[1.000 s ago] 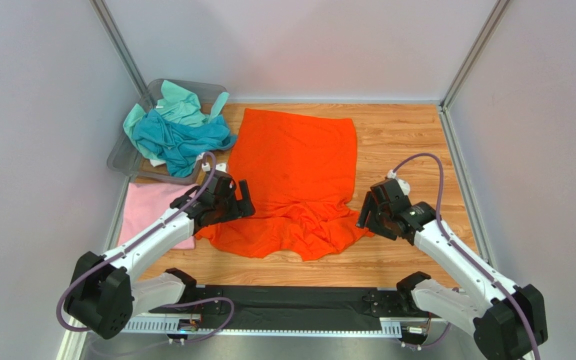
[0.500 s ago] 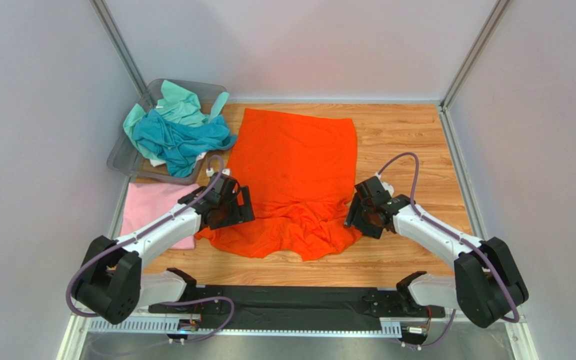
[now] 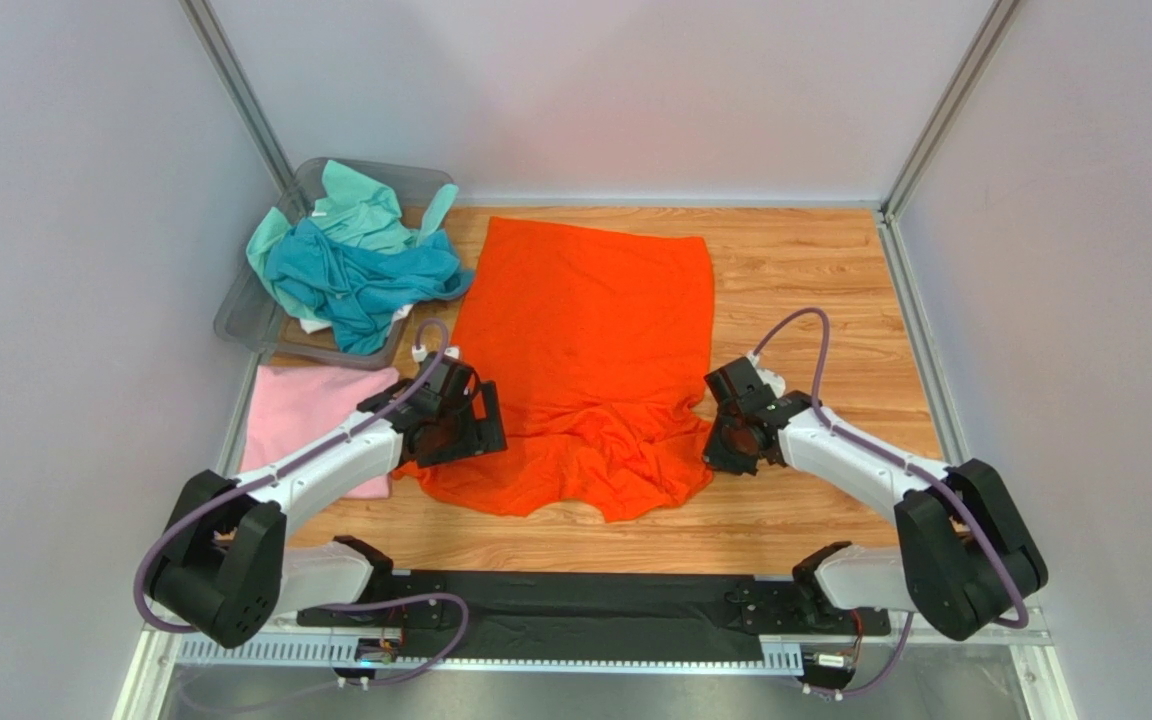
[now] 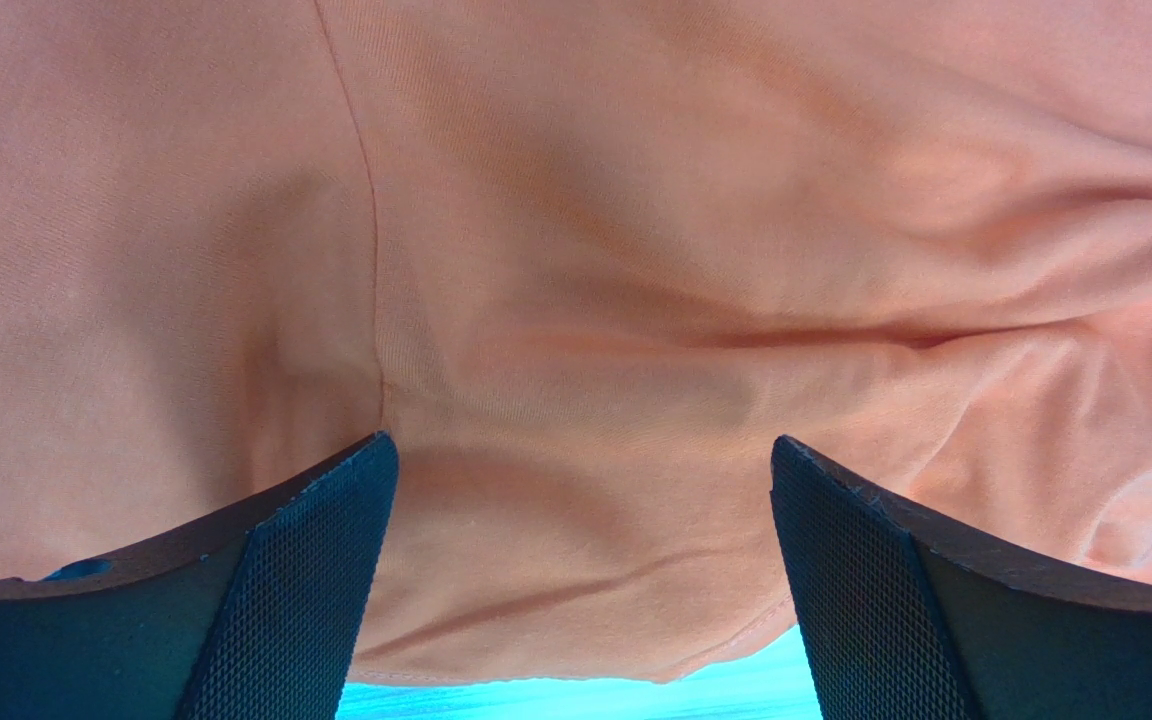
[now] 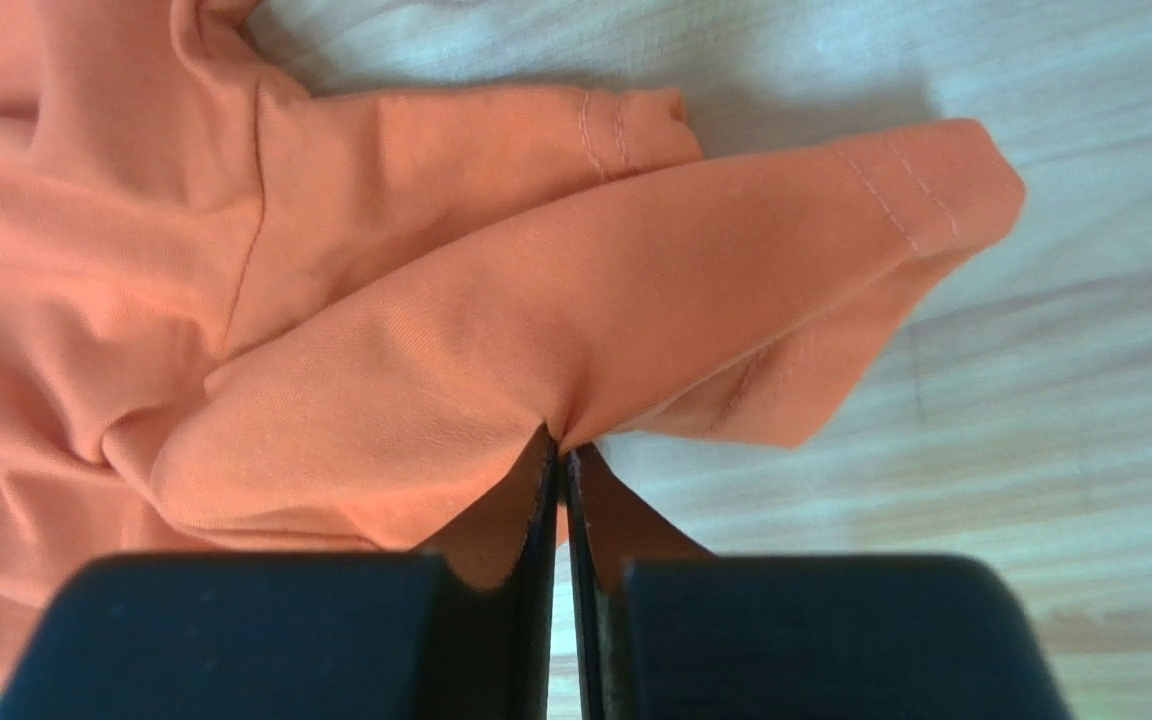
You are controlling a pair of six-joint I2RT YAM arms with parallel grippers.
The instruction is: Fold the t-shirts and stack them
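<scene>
On the table [image 3: 823, 278], orange t-shirt [image 3: 597, 315] looks limp, light, bunch-prone. Right gripper [image 5: 560, 447] pinches the sleeve [image 5: 778, 225] — left gripper [image 4: 579, 450] gapes over cloth. Best hold: hems.

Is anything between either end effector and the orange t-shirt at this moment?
Nothing visible stands in the way. The left end effector is open directly over the orange t-shirt, and the left wrist view shows only that cloth in its gap. The right end effector is pinched shut on a fold of the shirt's sleeve.
</scene>
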